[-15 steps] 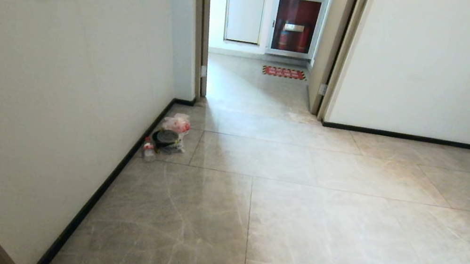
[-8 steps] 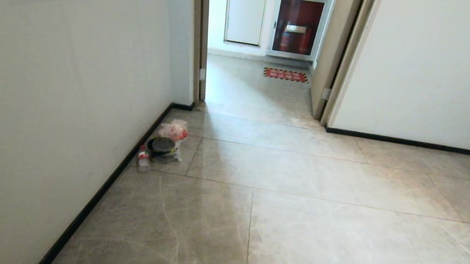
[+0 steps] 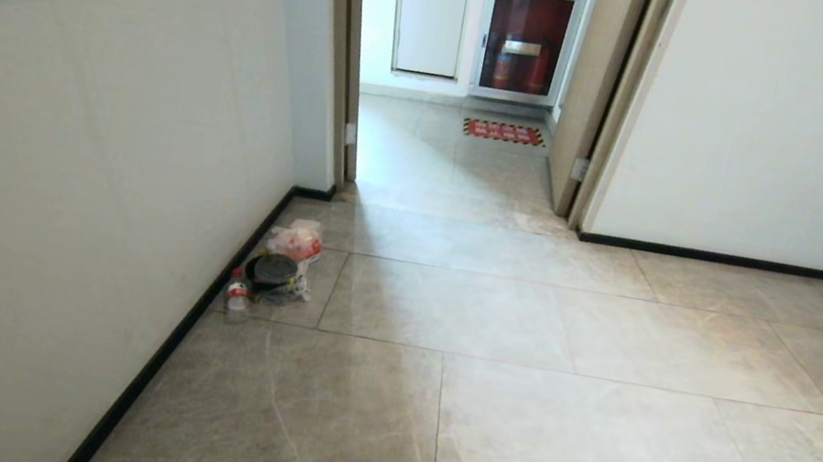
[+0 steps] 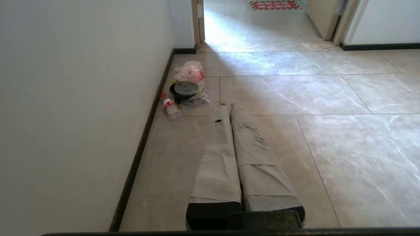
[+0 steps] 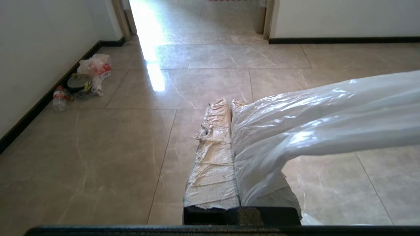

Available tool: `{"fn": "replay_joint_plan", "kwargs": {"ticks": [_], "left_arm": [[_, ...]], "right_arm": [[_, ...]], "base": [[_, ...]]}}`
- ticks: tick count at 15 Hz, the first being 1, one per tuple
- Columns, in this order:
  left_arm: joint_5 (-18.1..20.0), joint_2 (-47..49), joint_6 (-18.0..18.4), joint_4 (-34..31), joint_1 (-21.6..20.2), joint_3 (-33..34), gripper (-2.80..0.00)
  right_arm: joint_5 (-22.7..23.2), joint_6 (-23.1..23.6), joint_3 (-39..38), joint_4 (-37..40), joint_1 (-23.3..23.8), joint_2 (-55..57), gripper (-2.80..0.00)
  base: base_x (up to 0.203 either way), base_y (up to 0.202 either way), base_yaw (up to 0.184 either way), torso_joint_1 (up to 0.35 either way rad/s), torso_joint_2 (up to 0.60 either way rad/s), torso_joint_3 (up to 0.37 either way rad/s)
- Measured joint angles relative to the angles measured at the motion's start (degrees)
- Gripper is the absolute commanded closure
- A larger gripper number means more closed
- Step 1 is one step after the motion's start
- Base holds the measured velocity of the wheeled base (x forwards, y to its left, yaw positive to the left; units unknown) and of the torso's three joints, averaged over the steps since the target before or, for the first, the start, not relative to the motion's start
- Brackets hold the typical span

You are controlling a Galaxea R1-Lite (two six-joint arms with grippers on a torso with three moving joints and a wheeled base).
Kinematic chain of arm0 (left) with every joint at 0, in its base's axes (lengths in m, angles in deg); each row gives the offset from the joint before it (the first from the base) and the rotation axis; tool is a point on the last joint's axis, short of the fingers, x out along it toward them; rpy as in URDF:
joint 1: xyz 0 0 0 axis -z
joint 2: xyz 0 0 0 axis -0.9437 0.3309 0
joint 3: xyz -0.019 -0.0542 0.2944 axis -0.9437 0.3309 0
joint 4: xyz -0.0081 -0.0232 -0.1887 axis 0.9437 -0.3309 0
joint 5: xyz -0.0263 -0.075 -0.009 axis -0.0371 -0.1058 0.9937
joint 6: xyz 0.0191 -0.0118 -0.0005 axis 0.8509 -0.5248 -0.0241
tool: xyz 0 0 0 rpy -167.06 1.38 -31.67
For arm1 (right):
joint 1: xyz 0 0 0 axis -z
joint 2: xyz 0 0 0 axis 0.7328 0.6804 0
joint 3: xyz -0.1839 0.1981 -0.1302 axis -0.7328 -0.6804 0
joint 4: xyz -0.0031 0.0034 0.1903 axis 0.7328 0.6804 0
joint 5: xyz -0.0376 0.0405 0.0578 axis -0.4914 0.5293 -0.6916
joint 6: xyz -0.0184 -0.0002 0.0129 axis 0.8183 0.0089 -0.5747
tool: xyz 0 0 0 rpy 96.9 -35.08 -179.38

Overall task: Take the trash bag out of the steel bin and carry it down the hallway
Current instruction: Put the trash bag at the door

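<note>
My right gripper (image 5: 229,105) is pinching the trash bag (image 5: 328,124), which is trailing toward the frame's right. My left gripper (image 4: 228,106) is pressing its fingers together, empty, over the hallway (image 3: 555,422) floor

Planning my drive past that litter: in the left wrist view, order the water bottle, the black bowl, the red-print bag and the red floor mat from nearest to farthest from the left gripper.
From the left gripper:
1. Water bottle, lying by the skirting.
2. Black bowl, just beyond the bottle; these two are nearly level, so this call is tight.
3. Red-print bag, behind the bowl.
4. Red floor mat, past the doorway.
</note>
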Motion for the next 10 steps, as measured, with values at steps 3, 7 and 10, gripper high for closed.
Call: {"fn": "replay_joint_plan", "kwargs": {"ticks": [3,7,10], "left_arm": [[0.02,0.00,0.00,0.00,0.00,0.02,0.00],[0.02,0.00,-0.02,-0.06,0.00,0.02,0.00],[0.00,0.00,-0.02,-0.06,0.00,0.02,0.00]], "right_arm": [[0.01,0.00,0.00,0.00,-0.01,0.00,0.00],[0.01,0.00,0.00,0.00,-0.01,0.00,0.00],[-0.02,0.00,0.00,0.00,-0.01,0.00,0.00]], "base": [[0.191,0.000,0.001,0.004,0.00,0.004],[0.191,0.000,0.000,0.000,0.00,0.002],[0.191,0.000,-0.001,0.004,0.00,0.005]]}}
